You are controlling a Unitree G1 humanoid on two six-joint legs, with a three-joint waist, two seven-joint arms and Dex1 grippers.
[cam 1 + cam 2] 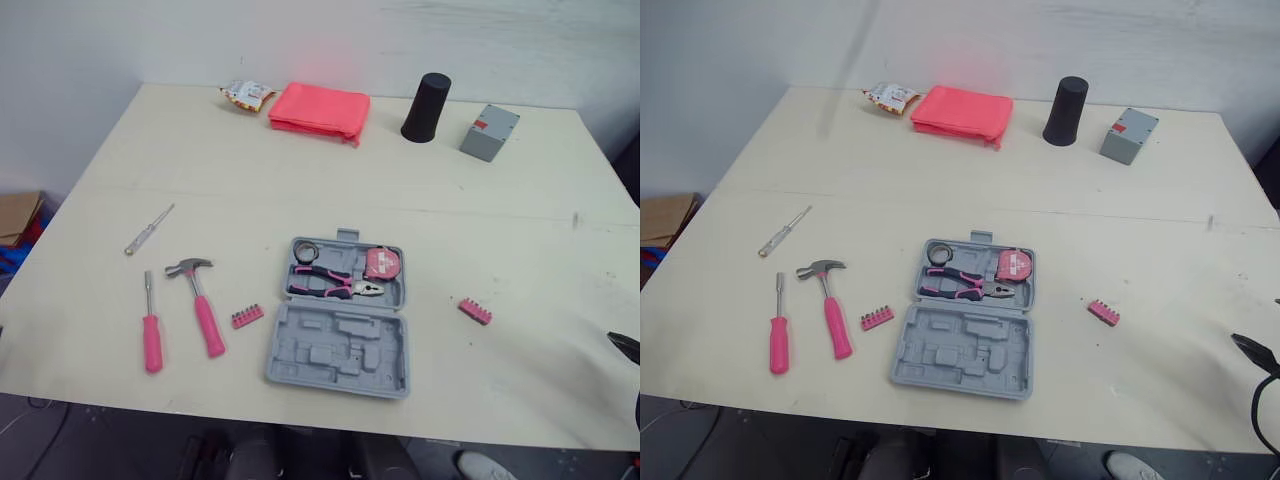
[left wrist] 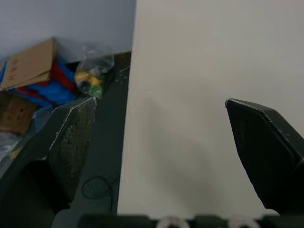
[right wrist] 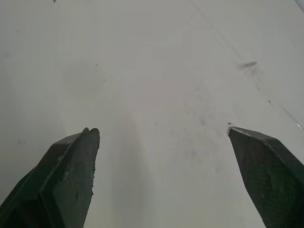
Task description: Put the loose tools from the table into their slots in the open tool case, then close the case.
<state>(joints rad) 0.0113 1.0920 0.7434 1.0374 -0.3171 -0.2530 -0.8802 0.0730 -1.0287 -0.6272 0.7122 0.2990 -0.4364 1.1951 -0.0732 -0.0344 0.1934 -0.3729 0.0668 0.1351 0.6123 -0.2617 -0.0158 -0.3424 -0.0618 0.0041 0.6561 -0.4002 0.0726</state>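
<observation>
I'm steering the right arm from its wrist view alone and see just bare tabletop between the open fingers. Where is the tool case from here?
Observer: The open grey plastic tool case lies near the front edge of the cream table, well to the left of the right tool.
Operator: Anything loose nearer to me?
Observer: Yes, a pink strip of bits lies between the case and your tool.
Operator: And the rest?
Observer: A pink-handled hammer, a pink-handled screwdriver, a clear-handled screwdriver and a second pink bit strip lie left of the case.
</observation>
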